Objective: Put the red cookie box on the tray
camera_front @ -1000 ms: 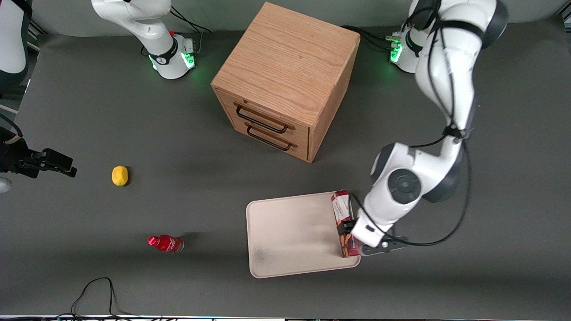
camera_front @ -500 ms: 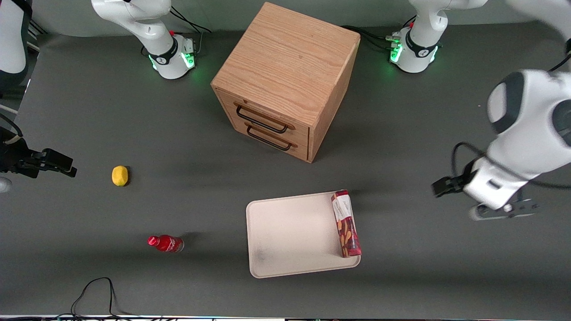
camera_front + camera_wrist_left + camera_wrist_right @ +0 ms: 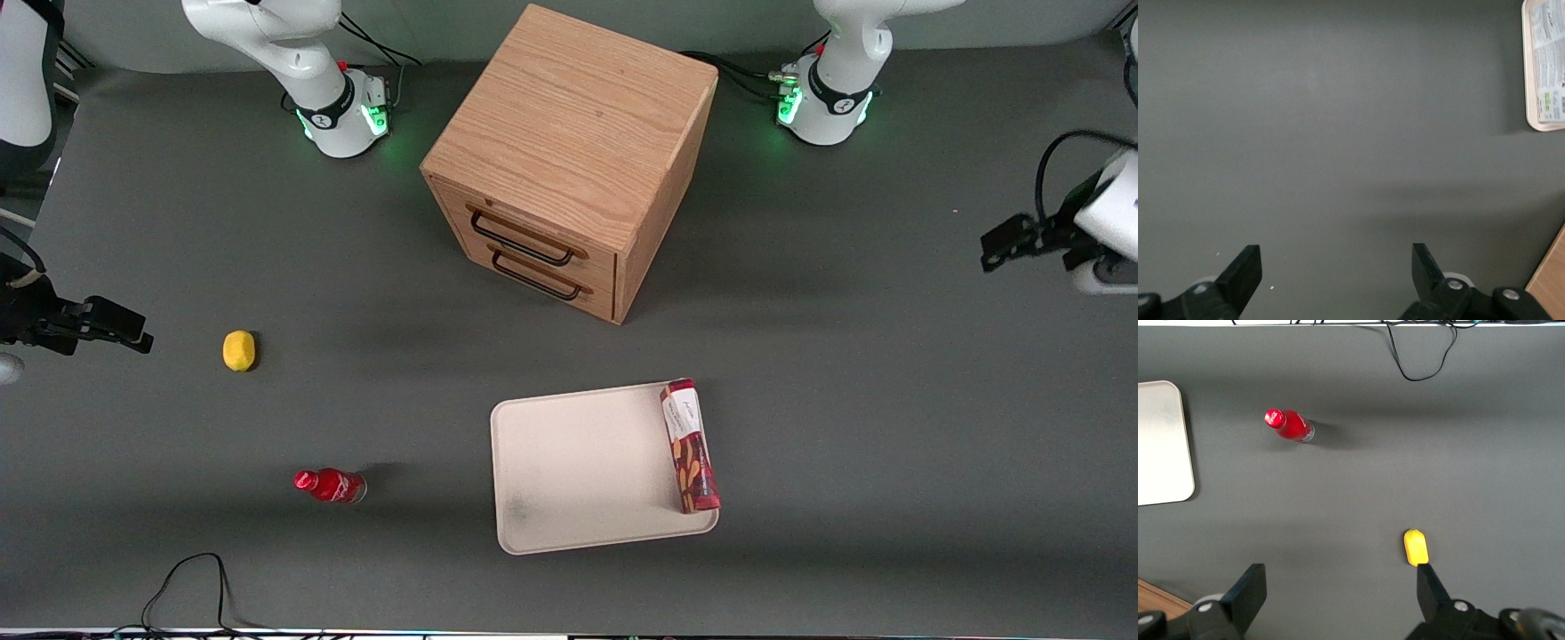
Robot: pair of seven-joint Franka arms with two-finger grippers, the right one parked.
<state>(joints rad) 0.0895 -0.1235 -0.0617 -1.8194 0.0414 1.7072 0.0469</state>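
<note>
Dark-red cookie box (image 3: 689,445) lies along the tray (image 3: 578,471) rim, so a bump could tip it off; gripper (image 3: 1335,277) hangs spread, well apart.

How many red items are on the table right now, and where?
2. The red cookie box lies on the tray along its edge toward the working arm. A small red bottle sits toward the parked arm's end. The gripper hangs open, well clear.

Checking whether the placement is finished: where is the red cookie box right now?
The red cookie box lies on the tray, along its edge toward the working arm's end; the open gripper hangs clear of it.
</note>
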